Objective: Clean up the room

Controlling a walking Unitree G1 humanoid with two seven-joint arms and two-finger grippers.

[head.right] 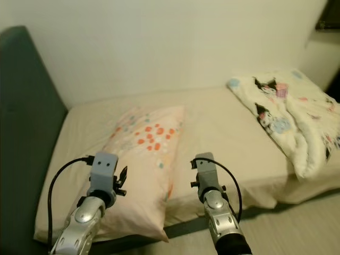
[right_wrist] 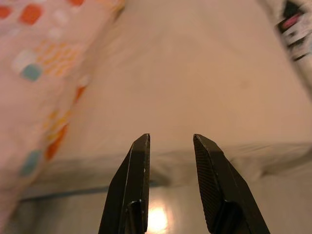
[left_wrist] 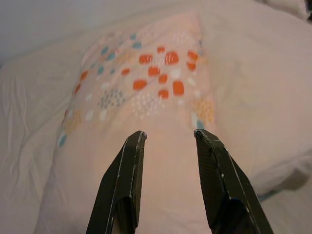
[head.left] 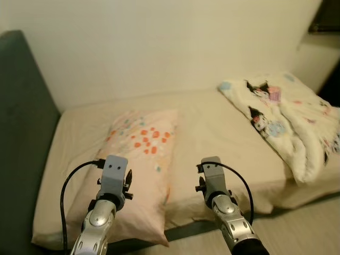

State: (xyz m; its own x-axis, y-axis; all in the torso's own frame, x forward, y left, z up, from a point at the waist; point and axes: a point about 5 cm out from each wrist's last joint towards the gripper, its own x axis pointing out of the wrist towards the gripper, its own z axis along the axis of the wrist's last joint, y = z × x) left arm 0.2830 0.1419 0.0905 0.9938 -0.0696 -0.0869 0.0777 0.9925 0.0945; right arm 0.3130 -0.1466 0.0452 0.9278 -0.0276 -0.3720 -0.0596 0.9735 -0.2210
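Note:
A pink pillow [head.left: 141, 159] with orange and teal dots lies lengthwise on the left half of the bed [head.left: 212, 127], its near end hanging over the front edge. A crumpled white blanket [head.left: 289, 119] with cartoon prints is heaped on the bed's right end. My left gripper [left_wrist: 168, 136] hovers open just above the pillow's [left_wrist: 146, 92] near part, holding nothing. My right gripper [right_wrist: 170, 139] is open over the bed's front edge [right_wrist: 195, 156], to the right of the pillow [right_wrist: 44, 73], holding nothing. Both wrists [head.left: 114, 178] [head.left: 212, 178] are raised in front of the bed.
A dark grey headboard [head.left: 21, 133] stands at the bed's left end. A pale wall [head.left: 159, 48] runs behind the bed. Light floor [head.left: 303, 228] shows at the lower right, in front of the bed.

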